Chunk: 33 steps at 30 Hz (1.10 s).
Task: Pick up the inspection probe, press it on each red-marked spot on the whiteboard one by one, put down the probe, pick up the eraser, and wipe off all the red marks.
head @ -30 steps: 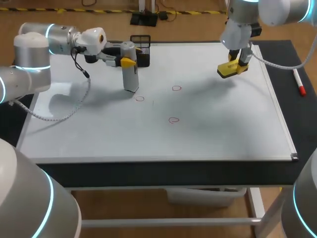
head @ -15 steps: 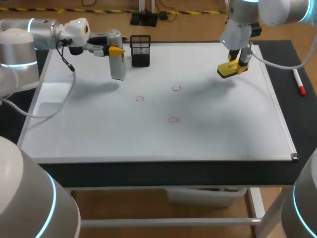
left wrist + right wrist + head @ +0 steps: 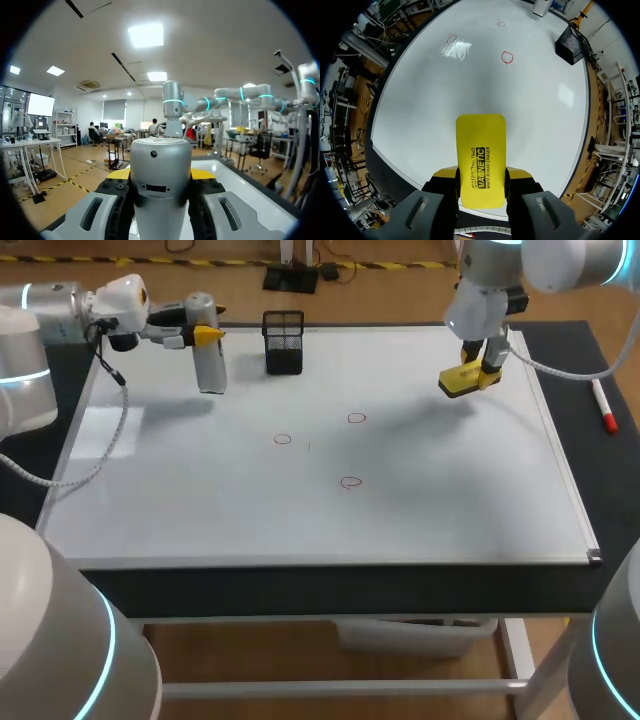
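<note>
My left gripper (image 3: 197, 336) is shut on the grey cylindrical probe (image 3: 209, 365), which hangs upright over the whiteboard's (image 3: 450, 500) far left corner. In the left wrist view the probe (image 3: 160, 185) fills the gap between the yellow-tipped fingers (image 3: 119, 174). Three small red marks (image 3: 282, 439) (image 3: 357, 418) (image 3: 349, 481) sit near the board's middle. My right gripper (image 3: 487, 362) is shut on the yellow eraser (image 3: 466, 381), held just above the board's far right. In the right wrist view the eraser (image 3: 481, 160) sticks out ahead of the gripper (image 3: 481, 189), with the red marks (image 3: 507, 56) (image 3: 451, 38) farther on.
A black mesh holder (image 3: 284, 341) stands at the board's far edge, right of the probe; it also shows in the right wrist view (image 3: 570, 44). A red marker (image 3: 604, 406) lies on the dark table right of the board. The board's raised frame (image 3: 565, 470) runs along its right side.
My left arm has carried the probe to the left and toward the far edge, away from the red marks. The right arm and eraser have stayed put.
</note>
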Each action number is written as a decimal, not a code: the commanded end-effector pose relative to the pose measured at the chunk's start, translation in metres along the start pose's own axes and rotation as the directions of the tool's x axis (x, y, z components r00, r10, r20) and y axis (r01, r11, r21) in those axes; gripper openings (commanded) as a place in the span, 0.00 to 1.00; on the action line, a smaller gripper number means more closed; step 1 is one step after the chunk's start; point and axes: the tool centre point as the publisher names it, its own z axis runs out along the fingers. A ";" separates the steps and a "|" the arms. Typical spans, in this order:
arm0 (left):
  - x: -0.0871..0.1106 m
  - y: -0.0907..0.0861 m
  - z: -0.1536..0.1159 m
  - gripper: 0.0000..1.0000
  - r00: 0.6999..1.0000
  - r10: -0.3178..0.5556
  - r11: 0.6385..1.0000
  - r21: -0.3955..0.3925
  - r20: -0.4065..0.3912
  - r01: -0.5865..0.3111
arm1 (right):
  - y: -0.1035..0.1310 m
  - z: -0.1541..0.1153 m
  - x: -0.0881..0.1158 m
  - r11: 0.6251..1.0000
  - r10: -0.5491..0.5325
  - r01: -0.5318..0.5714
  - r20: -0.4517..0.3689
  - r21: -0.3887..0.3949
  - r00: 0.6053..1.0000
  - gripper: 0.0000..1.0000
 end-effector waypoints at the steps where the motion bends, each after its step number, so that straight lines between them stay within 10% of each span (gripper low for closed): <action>1: 0.004 -0.006 -0.014 0.00 0.995 0.009 1.000 -0.008 0.098 -0.008 | -0.001 -0.001 -0.001 1.000 -0.001 0.001 -0.006 0.003 1.000 0.00; 33: -0.010 -0.015 -0.047 0.00 0.976 0.029 1.000 -0.012 0.215 -0.027 | -0.001 -0.001 -0.001 1.000 -0.001 0.001 -0.006 0.003 1.000 0.00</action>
